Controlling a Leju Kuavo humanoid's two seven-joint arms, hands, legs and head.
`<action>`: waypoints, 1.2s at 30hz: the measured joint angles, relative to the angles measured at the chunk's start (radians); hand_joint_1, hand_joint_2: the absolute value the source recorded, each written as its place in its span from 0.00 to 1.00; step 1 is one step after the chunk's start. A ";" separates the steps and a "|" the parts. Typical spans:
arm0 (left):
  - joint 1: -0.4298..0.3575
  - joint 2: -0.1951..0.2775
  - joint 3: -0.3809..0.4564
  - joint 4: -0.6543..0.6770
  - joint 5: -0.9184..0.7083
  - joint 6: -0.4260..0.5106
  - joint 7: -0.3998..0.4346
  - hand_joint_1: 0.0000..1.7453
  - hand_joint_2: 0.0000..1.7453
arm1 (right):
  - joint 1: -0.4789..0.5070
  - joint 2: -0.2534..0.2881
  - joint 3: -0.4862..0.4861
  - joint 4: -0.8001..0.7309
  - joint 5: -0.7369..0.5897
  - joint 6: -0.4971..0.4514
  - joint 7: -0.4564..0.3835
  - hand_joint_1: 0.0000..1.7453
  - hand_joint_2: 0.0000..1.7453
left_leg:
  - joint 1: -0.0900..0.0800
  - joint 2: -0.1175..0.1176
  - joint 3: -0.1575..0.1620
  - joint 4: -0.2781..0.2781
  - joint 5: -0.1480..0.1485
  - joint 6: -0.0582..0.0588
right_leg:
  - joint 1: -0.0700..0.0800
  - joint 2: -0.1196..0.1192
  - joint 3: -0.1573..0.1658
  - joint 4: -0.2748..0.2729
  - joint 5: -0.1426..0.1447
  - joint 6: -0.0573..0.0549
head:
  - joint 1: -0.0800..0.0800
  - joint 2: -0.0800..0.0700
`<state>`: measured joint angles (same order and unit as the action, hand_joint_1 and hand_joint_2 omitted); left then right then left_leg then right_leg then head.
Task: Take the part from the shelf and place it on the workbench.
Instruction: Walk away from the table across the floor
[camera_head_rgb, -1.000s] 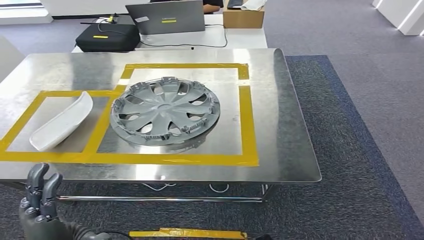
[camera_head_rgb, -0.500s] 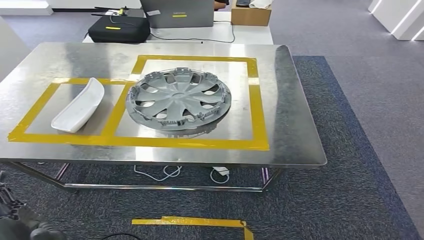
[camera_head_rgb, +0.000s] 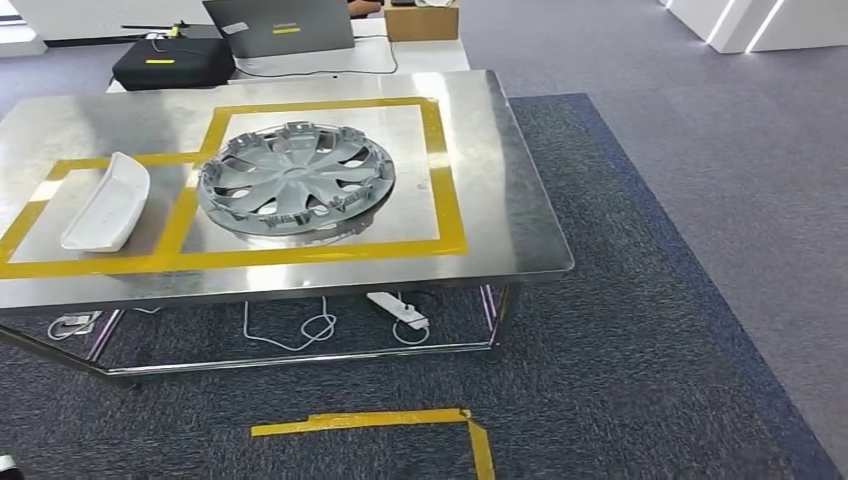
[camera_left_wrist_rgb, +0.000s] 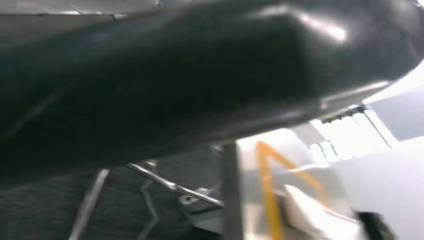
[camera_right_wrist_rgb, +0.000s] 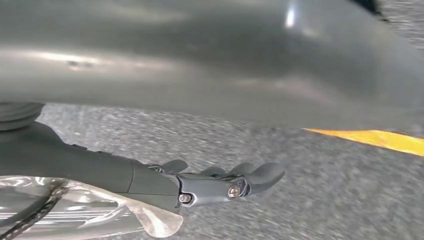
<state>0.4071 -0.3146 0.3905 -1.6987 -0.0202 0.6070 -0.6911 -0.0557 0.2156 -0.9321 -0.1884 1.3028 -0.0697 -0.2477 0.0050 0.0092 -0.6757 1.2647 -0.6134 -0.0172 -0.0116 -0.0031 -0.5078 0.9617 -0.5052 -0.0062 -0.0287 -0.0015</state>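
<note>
Wheel cover's sitting on the workbench

The wheel cover (camera_head_rgb: 295, 180) lies flat on the workbench (camera_head_rgb: 500, 215) inside the yellow tape. My right hand (camera_right_wrist_rgb: 220, 182) hangs empty, fingers loosely out; left hand, can't tell.

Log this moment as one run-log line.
hubcap on workbench, right taped box | white part in left box | right hand holds nothing

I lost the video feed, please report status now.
Right hand hangs over the carpet, holds nothing. Left hand unclear. Hubcap and white part lie on the workbench. Nothing in the way.
</note>
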 joint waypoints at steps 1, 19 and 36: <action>-0.020 -0.004 0.031 0.059 -0.003 -0.004 0.000 0.00 0.00 | 0.002 0.000 -0.002 0.000 -0.002 -0.006 -0.004 0.00 0.00 | 0.000 -0.001 0.011 0.024 0.007 0.002 | 0.002 0.006 -0.015 0.002 0.014 0.001 | 0.000 0.000; -0.389 0.017 0.251 1.342 -0.532 -0.129 0.514 0.00 0.00 | 0.005 -0.009 -0.057 0.000 -0.033 -0.026 -0.029 0.00 0.00 | -0.015 0.062 0.092 -0.294 0.184 0.067 | -0.002 -0.013 -0.074 0.243 -0.007 0.064 | 0.010 0.000; -0.443 0.036 0.178 1.473 -0.534 -0.403 0.613 0.00 0.00 | 0.003 -0.027 -0.058 -0.002 -0.028 0.006 -0.029 0.00 0.00 | -0.008 -0.056 0.203 -0.221 0.080 0.036 | 0.007 0.054 -0.088 0.022 0.068 0.017 | 0.015 0.000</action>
<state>-0.0364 -0.2789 0.5686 -0.2255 -0.5540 0.2043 -0.0784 -0.0526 0.1887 -0.9897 -0.1900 1.2745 -0.0637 -0.2770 -0.0027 -0.0463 -0.4730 1.0433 -0.5329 0.0192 -0.0043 0.0511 -0.5954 0.9832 -0.4368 0.0111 -0.0140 -0.0015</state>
